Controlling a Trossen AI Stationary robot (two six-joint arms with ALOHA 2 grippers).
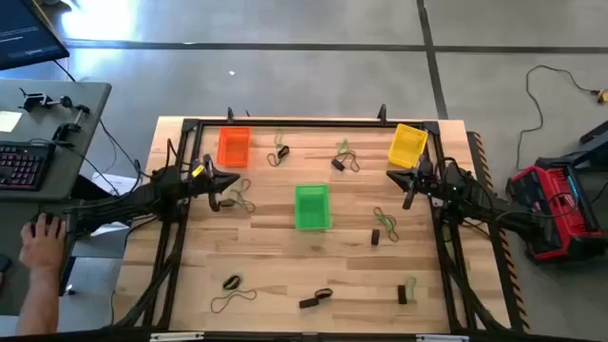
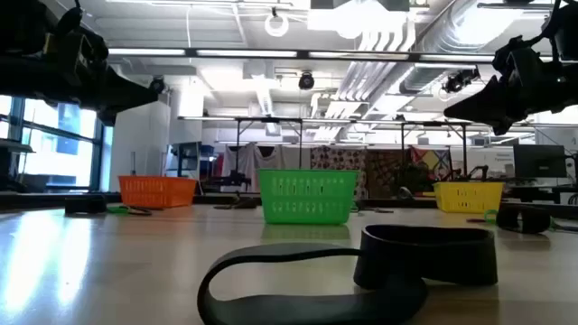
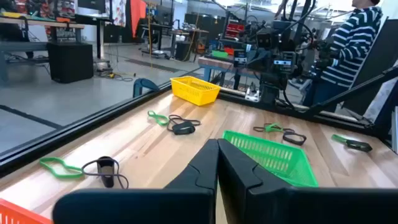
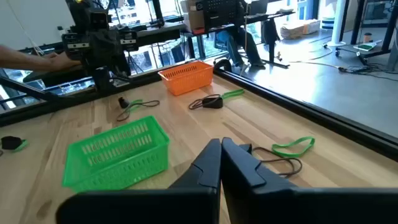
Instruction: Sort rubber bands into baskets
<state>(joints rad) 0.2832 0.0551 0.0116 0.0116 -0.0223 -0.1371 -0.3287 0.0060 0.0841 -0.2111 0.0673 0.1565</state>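
1. Nothing is sorted yet, by the look of it: the rubber bands (image 1: pixel 234 283) lie scattered over the table (image 1: pixel 275 256), and the closest clump to the left gripper (image 1: pixel 231 184) sits just at its 5 o'clock in the high view.
2. Risk one: both sets of fingers are pressed together and empty. Dropping onto a band like that would shove it along the wood rather than catch it, so the jaws need to part first.
3. Risk two: black and green loops are tangled in several clumps. A pinch there would likely lift two colours into one basket.
4. Risk three: the green basket (image 1: pixel 312 207) stands mid-table between the arms, so a low sweep could knock it.
5. Baskets: orange basket (image 1: pixel 233 146) at 11 o'clock of the table, yellow basket (image 1: pixel 407 145) at 1 o'clock.
6. Pose: the left gripper hovers above the table at its 9 o'clock side, pointing inward; the right gripper (image 1: pixel 408 185) mirrors it at 3 o'clock, just below the yellow basket.
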